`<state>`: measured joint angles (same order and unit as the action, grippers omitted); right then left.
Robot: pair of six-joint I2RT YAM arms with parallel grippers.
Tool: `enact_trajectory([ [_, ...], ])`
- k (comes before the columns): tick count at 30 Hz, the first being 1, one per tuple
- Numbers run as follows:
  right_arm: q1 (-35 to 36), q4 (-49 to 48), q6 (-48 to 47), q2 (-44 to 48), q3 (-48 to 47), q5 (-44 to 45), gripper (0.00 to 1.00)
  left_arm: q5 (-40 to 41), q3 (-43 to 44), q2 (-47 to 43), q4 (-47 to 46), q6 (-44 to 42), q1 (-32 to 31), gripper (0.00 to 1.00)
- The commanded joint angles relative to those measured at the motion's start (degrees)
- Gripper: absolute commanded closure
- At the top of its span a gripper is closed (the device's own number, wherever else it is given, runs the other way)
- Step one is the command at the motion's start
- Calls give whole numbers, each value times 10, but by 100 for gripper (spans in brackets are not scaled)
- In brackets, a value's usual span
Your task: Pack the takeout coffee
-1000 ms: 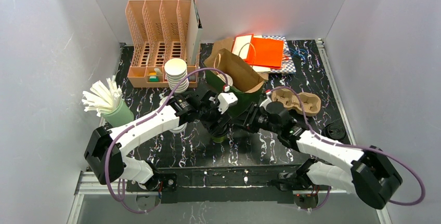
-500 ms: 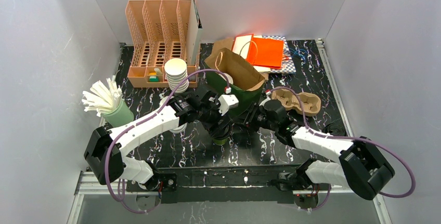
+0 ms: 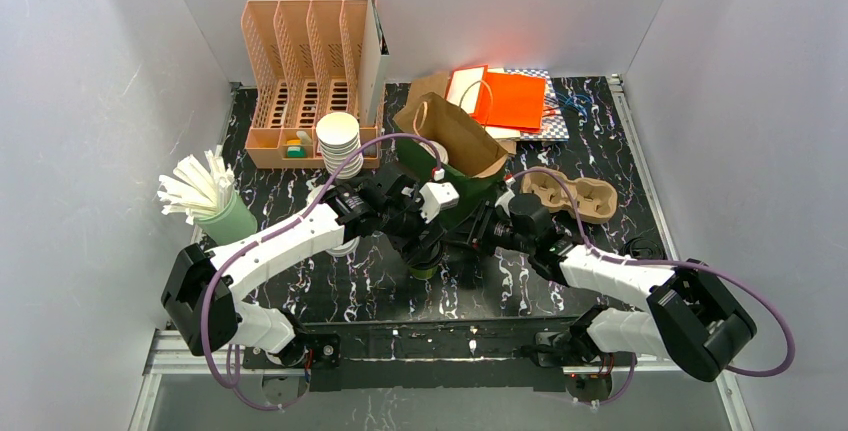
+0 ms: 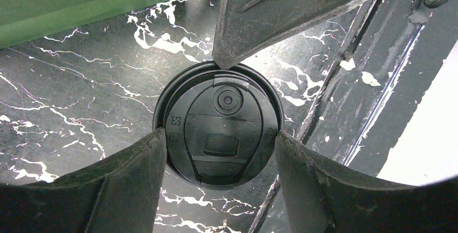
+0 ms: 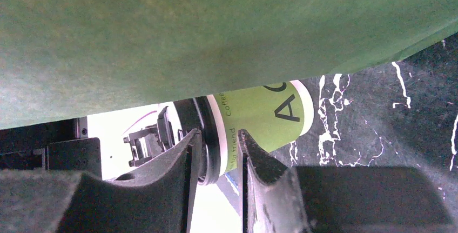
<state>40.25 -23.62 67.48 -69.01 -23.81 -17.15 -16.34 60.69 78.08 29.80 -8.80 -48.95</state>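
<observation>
A: Well, what is the left gripper (image 4: 217, 135) doing?

B: Its two dark fingers (image 4: 135, 179) are pressed against opposite sides of the round black plastic lid (image 4: 227, 146), touching the rim. It comes down on it at a slant from above.

A: And the right gripper (image 5: 216, 135)?

B: Nearly closed, pinching the same lid's rim from the side. One finger lies over the lid's edge and the other sits just under the rim, against the wall of the light green paper coffee cup (image 5: 270, 114). The left wrist view shows one right fingertip meeting the lid's edge.

A: Where is that cup?

B: Upright on the black, white-veined table (image 4: 81, 108), lid on, just on the near side of the dark green paper bag (image 5: 216, 27) — whether cup and bag touch I cannot tell.

A: What else lies around the green bag?

B: A brown paper bag (image 3: 455, 131) is right against its far side. A brown pulp cup carrier (image 3: 570, 196) is to its right and a stack of white cups (image 3: 338, 141) to its left. Far to its left is a pale green holder of white straws (image 3: 205, 201) — well apart.
</observation>
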Motion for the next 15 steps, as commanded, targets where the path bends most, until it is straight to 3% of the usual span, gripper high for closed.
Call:
enact_trajectory([
  [1, 1, -25, -4, -1, -1, -19, 62, -1, -18, -5, 57, -7, -7, 51],
  [15, 0, 50, -21, -44, -17, -29, 78, -2, -25, -8, 59, -11, -9, 52],
])
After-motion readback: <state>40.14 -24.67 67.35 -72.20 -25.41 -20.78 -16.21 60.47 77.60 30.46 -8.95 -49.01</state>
